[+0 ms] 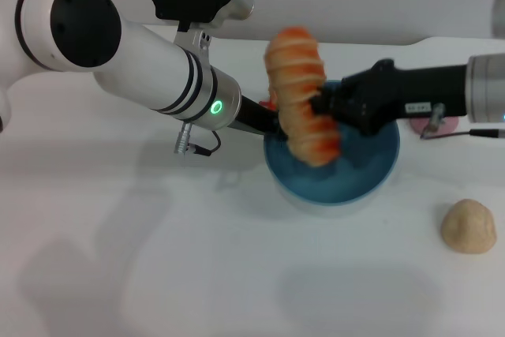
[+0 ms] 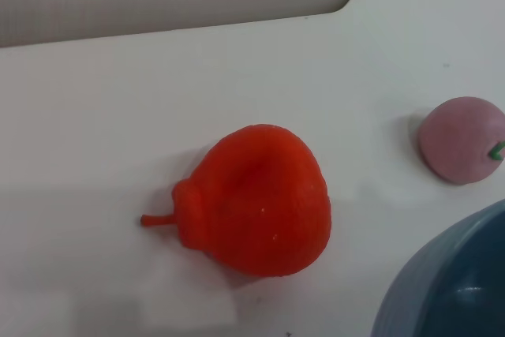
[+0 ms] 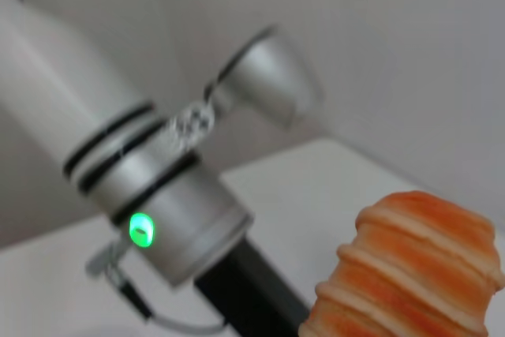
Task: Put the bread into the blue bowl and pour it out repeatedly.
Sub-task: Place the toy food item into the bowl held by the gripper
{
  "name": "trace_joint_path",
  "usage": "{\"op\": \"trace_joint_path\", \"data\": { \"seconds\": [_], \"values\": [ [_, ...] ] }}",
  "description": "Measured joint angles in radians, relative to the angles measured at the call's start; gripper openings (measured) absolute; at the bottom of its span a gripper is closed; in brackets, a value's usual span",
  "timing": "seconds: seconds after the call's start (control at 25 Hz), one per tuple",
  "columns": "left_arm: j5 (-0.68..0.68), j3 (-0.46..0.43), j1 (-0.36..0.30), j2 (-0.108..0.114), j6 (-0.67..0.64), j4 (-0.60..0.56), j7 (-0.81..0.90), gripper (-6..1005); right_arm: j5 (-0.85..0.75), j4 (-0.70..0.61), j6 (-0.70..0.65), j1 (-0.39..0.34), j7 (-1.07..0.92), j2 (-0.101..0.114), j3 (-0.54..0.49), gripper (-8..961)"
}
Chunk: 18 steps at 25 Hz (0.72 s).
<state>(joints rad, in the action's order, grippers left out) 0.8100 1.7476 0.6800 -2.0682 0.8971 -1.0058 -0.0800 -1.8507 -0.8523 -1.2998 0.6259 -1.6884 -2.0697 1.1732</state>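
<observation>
1. Nearest the head camera, the white left arm with black bands and a green light (image 1: 170,69) is seen reaching across toward the round, glossy light-blue plastic bowl (image 1: 371,183); the left gripper (image 1: 264,120) is placed at the bowl's near rim, behind the loaf, and whether its fingers are parted or closed cannot be told.
2. Held above the bowl, clear of the white table (image 1: 158,258), is the elongated toy bread with an orange-and-cream ridged top (image 1: 302,96); it is clamped at about its lower-middle by the black right gripper (image 1: 325,106).
3. Its long axis is kept nearly upright, tilted slightly, with the lower end pointing down into the bowl and the upper end rising above the rim.
4. A miss is judged possible: since the loaf is about as long as the bowl is wide, an upright release could let it tip over the rim onto the table.
5. Contact between the two grippers is also a risk, as they are set close together at the bowl.
6. Near the bowl, a red pear-shaped toy fruit (image 2: 256,199), a round pink toy fruit with a green stem (image 2: 461,140) and a small round beige lump (image 1: 468,226) are left on the table.
</observation>
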Motion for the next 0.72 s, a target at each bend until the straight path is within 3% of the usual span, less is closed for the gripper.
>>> {"op": "trace_joint_path", "data": {
  "seconds": [0.48,0.72],
  "values": [
    [0.003,-0.001,-0.007,0.005,0.014,-0.001,0.0,-2,-0.056,-0.007,0.075,-0.04,-0.067,0.001,0.022,105],
    [-0.007,-0.009,-0.011,0.007,0.024,0.001,-0.004,-1,-0.056,-0.101,0.076,-0.108,-0.1,0.002,0.02,309]
  ]
}}
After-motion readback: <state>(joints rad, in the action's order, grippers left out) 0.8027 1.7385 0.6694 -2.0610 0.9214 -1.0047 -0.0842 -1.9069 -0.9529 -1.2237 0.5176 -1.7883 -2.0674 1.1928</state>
